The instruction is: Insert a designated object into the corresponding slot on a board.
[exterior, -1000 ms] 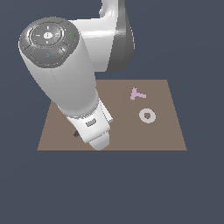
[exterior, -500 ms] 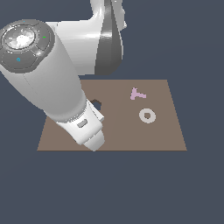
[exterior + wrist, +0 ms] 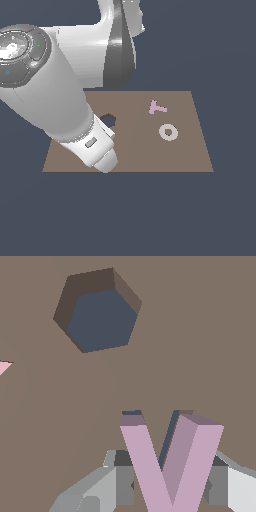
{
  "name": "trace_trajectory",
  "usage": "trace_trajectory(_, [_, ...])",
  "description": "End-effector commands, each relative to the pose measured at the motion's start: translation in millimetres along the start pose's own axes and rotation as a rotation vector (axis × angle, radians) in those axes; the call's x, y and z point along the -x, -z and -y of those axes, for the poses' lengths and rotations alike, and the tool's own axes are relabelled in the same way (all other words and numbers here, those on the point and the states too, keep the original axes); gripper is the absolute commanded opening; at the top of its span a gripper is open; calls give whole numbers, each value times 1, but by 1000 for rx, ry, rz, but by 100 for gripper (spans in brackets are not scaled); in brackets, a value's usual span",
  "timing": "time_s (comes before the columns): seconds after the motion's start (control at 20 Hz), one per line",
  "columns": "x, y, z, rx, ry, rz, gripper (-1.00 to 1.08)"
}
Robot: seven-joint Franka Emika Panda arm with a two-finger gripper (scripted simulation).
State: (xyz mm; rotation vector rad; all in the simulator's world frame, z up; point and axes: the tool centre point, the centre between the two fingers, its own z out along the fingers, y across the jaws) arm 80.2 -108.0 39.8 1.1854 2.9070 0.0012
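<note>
In the wrist view, the pale-lilac V-shaped designated object (image 3: 170, 466) sits between the grey fingers (image 3: 117, 481) of my gripper (image 3: 170, 483), which is shut on it. It hangs close over the brown board (image 3: 200, 346). Dark slivers of the slot (image 3: 168, 436) show just behind the V's arms, so the piece stands nearly over it. In the exterior view the arm's white hand (image 3: 97, 152) covers the gripper, the V piece and the slot, low over the board (image 3: 150, 152) near its front edge on the exterior view's left.
A dark hexagonal hole (image 3: 100, 313) (image 3: 106, 120) lies beside the slot. A lilac T piece (image 3: 157, 107) and a grey-white ring (image 3: 168, 132) rest on the board toward the exterior view's right. A pink sliver (image 3: 4, 366) shows at the wrist view's edge.
The arm has swung toward the exterior view's left and the hand has shifted slightly that way. The hexagonal hole has come out from behind it. The T piece and ring have not moved.
</note>
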Motion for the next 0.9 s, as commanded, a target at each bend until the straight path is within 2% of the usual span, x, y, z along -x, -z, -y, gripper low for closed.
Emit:
trace_trajectory(0.0, [0,0,0,0,0,0,-100])
trace_trajectory(0.35, [0,-10,0,-2,5,-1,-100])
trace_trajectory(0.4, [0,-10,0,-2,5,-1,100])
trace_trajectory(0.85, [0,-10,0,-2,5,-1,100])
